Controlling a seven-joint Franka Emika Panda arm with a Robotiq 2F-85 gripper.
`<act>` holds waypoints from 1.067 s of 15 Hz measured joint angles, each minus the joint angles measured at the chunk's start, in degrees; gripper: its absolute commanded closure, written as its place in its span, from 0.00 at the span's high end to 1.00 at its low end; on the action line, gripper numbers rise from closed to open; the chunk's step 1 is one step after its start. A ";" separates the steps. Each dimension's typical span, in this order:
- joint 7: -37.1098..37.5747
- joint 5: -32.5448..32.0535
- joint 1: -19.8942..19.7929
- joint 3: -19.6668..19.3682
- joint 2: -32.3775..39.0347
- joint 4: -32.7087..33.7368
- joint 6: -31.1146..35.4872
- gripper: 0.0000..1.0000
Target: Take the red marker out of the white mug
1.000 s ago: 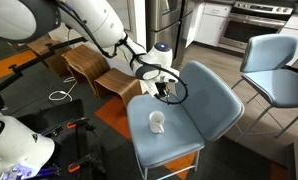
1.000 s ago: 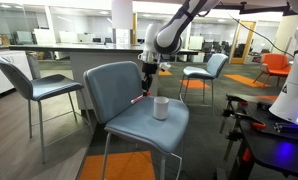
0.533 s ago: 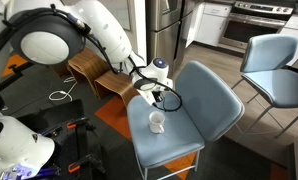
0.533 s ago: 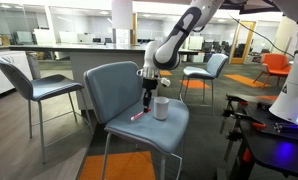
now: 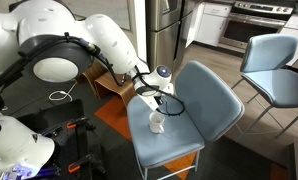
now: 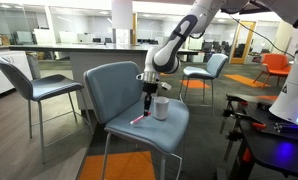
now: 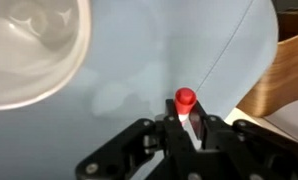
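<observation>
My gripper (image 7: 186, 128) is shut on the red marker (image 7: 185, 98), whose red end sticks out past the fingers. In an exterior view the gripper (image 6: 149, 100) hangs low over the blue-grey chair seat (image 6: 129, 135), and the marker (image 6: 139, 118) slants down from it with its tip at the seat. The white mug (image 6: 162, 108) stands upright on the seat just beside the gripper. It also shows in the wrist view (image 7: 29, 50) at the top left, blurred, and in an exterior view (image 5: 157, 124) right below the gripper (image 5: 156, 102). The marker is outside the mug.
The chair's backrest (image 6: 114, 85) rises behind the gripper. A wooden stool (image 5: 114, 82) stands beside the chair, and its edge shows in the wrist view (image 7: 279, 80). More blue chairs (image 5: 274, 70) (image 6: 34, 85) stand around. A dark equipment cart (image 6: 269, 140) is nearby.
The gripper has come down with the red marker from above the seat to just over it beside the mug. In the last half second it moved a little further down.
</observation>
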 measured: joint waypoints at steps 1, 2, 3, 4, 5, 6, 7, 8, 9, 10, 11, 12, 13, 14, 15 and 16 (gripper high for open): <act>-0.77 -0.22 -0.39 0.01 0.29 0.18 0.00 0.58; -1.52 -0.68 -0.55 -0.06 0.39 0.32 0.00 0.67; -2.12 -1.41 -0.57 -0.11 0.38 0.50 0.01 0.74; -2.67 -2.46 -0.45 -0.17 0.28 0.68 0.01 0.81; -2.67 -3.88 -0.22 -0.28 0.00 0.79 0.01 0.90; -2.67 -5.06 0.10 -0.41 -0.48 0.82 -0.14 0.96; -2.66 -6.02 0.54 -0.64 -1.24 0.83 -0.59 1.00; -2.59 -6.76 1.12 -1.05 -2.27 0.81 -1.52 1.00; -2.36 -7.66 1.93 -1.79 -3.57 0.75 -2.87 1.00; -2.27 -8.36 2.95 -2.87 -5.08 0.67 -4.60 1.00; -2.26 -8.86 3.99 -3.94 -6.64 0.53 -6.42 1.00; -2.24 -9.50 4.94 -4.96 -8.14 0.36 -8.07 1.00; -2.22 -10.03 5.85 -5.93 -9.49 0.18 -9.43 1.00; -2.20 -10.46 6.72 -6.84 -10.69 -0.05 -10.55 1.00; -2.10 -10.96 7.57 -7.84 -11.78 -0.30 -11.39 1.00; -1.60 -11.69 8.39 -8.86 -12.68 -0.57 -11.76 1.00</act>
